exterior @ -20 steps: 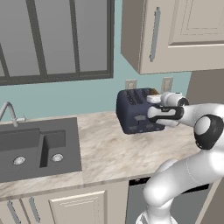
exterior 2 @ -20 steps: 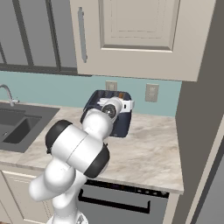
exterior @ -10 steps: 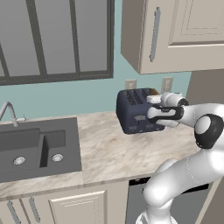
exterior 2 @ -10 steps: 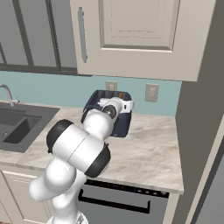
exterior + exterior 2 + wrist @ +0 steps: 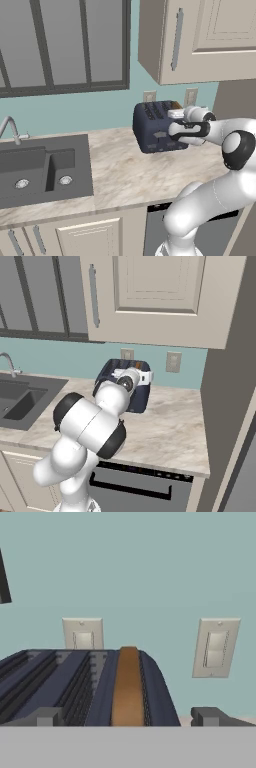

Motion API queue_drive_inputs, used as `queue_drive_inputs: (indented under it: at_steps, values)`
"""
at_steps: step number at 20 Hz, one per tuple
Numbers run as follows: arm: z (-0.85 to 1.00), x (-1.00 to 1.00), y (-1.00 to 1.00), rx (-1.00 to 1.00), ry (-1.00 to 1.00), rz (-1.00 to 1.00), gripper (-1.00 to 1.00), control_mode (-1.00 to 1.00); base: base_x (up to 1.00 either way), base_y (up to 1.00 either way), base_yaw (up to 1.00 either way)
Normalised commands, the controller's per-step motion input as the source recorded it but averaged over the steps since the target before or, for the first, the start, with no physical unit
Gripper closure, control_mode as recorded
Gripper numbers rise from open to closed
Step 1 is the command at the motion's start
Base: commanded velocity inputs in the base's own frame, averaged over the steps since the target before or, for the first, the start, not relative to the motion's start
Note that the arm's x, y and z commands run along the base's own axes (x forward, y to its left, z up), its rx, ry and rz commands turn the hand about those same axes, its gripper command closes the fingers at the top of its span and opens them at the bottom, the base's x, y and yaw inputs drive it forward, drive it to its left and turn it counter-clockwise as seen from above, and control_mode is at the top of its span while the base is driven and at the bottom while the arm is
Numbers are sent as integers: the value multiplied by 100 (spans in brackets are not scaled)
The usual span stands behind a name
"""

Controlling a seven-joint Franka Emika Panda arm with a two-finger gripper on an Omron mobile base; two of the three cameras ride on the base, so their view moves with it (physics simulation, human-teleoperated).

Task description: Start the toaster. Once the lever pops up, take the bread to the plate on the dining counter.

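Nothing has shifted since half a second ago: my arm holds the same pose at the toaster [image 5: 156, 126]. From the hand camera, the gripper [image 5: 127, 717] is spread wide, fingertips [image 5: 47, 716] either side of the toaster's right end. Bread [image 5: 128, 687] sits in the rightmost slot, its brown edge showing, near two wall outlets [image 5: 82, 633] beyond.

White arm stretched forward, gripper [image 5: 128, 717] level, jaws spread wide
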Motion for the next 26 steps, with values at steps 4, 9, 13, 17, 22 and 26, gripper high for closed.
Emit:
queue_drive_inputs:
  at_steps: [4,9,13,17,22,26]
  values:
    - [-3,0,0,0,3,0,-100,-100,0,0,0]
    - [0,0,0,0,5,0,-100,-100,0,0,0]
    - [0,0,0,0,4,0,-100,-100,0,0,0]
    - [0,0,0,0,2,0,-100,-100,0,0,0]
    - [0,0,0,0,1,0,-100,-100,0,0,0]
    - [0,1,0,0,1,0,-100,-100,0,0,0]
